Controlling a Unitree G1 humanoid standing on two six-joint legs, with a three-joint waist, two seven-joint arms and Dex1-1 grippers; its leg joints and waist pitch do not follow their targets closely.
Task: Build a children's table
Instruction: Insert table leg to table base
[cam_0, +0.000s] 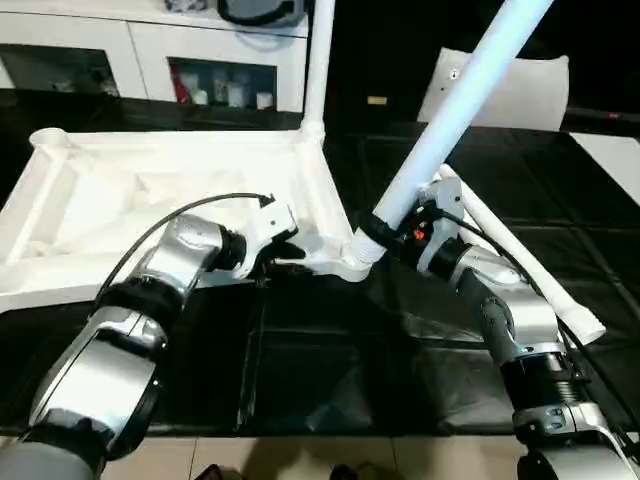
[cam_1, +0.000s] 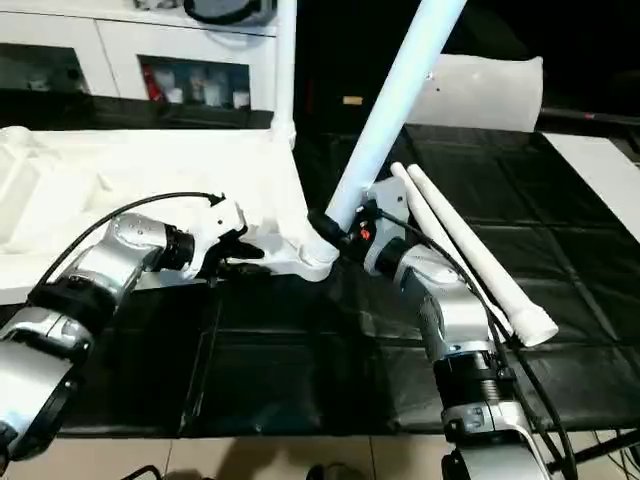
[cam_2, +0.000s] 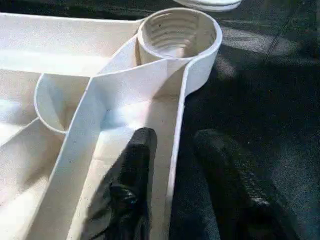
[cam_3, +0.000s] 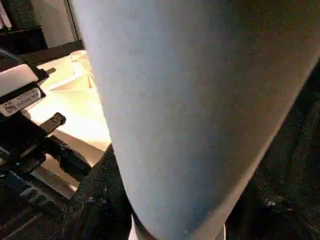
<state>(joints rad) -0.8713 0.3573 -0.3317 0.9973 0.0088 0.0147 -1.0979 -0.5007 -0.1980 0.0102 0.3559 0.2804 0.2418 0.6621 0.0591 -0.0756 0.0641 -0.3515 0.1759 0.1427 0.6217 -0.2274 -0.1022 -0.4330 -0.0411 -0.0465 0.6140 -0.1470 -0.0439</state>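
A: Straddling the tabletop (cam_0: 150, 200) rim with my left gripper (cam_2: 172, 175) — one finger (cam_2: 132, 170) inside the wall, the other outside, not clamped. Tabletop lies ribbed side up on the black mat (cam_0: 330, 370).

B: Right side?

A: Right gripper (cam_0: 385, 238) is closed around a white leg (cam_0: 455, 105), tilted, its lower end at the near corner socket (cam_2: 179, 31). One leg (cam_0: 318, 60) stands upright in the far corner, two spare legs (cam_1: 465, 250) lie just beside my right arm.
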